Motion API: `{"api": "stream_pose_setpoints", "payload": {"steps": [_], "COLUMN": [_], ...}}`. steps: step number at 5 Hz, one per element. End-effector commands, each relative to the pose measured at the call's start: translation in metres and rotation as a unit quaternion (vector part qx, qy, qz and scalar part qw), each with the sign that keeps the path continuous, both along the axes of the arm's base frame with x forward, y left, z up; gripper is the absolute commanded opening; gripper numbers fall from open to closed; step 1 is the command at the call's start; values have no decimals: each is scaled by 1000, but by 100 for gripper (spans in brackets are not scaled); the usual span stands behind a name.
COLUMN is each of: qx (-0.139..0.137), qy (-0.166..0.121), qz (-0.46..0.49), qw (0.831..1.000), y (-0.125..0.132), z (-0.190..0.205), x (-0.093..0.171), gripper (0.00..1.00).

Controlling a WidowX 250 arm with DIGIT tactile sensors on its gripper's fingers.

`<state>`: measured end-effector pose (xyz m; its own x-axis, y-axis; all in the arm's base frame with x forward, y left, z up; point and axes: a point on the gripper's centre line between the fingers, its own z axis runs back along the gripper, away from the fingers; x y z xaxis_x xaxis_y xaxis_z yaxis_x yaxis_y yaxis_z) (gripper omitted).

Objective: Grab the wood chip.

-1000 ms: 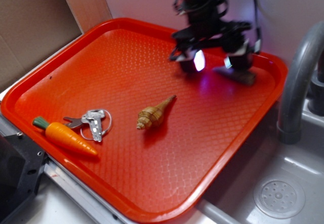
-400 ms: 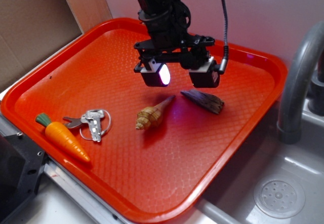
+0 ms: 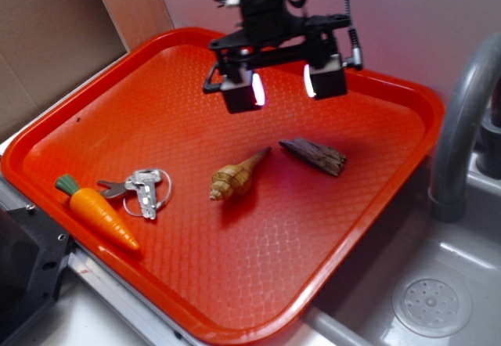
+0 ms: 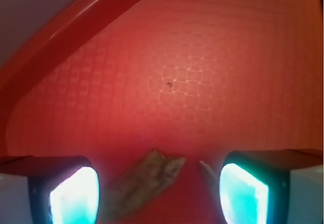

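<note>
The tool (image 3: pixel 283 89) hangs above the red tray (image 3: pixel 94 119), jaws spread wide and empty. The wood chip (image 3: pixel 315 156) lies flat on the tray, just right of the seashell (image 3: pixel 237 175).

1 camera sits off to the side, up high, looking down at the whole red tray (image 3: pixel 94 127) with the pincer (image 3: pixel 282 88) above its far part. The other camera rides on the pincer, very close, looking down between its fingers (image 4: pixel 71 191). Both see the tray floor under the pincer.
</note>
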<state>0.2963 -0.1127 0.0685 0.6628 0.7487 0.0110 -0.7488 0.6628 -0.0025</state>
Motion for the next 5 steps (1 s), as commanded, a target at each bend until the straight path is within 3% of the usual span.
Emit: {"api": "stream_pose_setpoints", "payload": {"steps": [1,2,3,4,5], "qx": [-13,-10,-30,-24,-52], "qy": [3,5,13,6,4], "qz": [-7,-56,-72,-109,-174], "qw": [1000,998,997,994,983], "y": [0,-7,-14,-21,-16], "z": [-9,-29,-43,-49,-53], "x": [3,-4,-12,-15,-9], "gripper": [100,100,100,100,100]}}
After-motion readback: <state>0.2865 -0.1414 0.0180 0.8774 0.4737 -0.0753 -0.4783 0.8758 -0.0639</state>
